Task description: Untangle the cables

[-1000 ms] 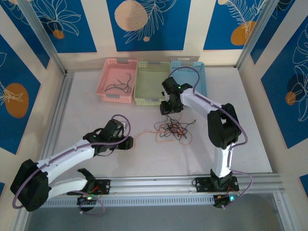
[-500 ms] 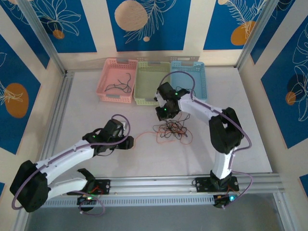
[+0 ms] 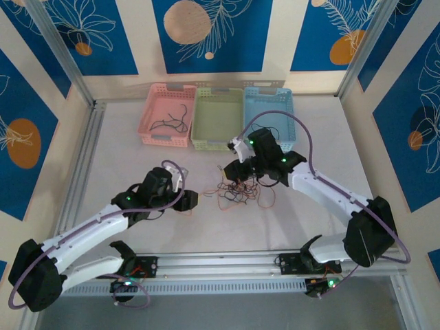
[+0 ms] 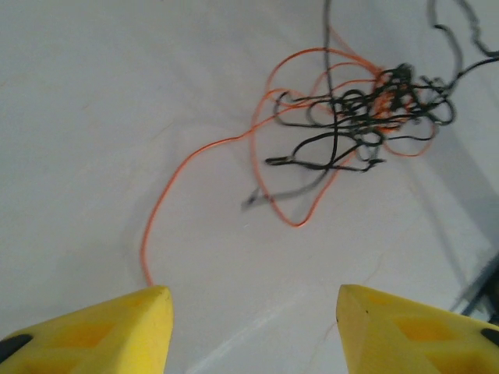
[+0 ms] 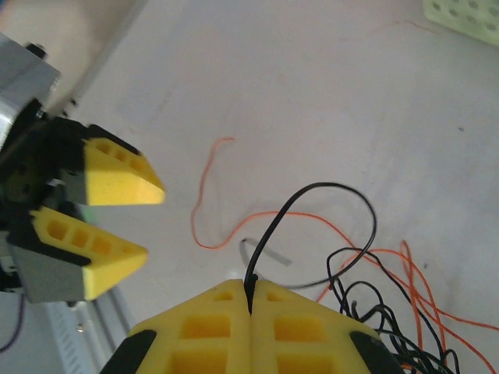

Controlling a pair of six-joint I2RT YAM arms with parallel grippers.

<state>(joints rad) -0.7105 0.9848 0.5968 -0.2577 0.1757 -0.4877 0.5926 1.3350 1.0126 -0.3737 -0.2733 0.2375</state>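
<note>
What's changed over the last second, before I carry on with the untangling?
The right claw moved in to the far-left edge of the tangle and shut on a black cable. Its arm swung low and out to the right. The left claw edged a little toward the tangle, open as before. The baskets stayed put.

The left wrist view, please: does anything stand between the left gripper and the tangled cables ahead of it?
Nothing visible does. Bare table lies between the open left gripper and the cables, and one orange strand runs from the tangle to one fingertip.
</note>
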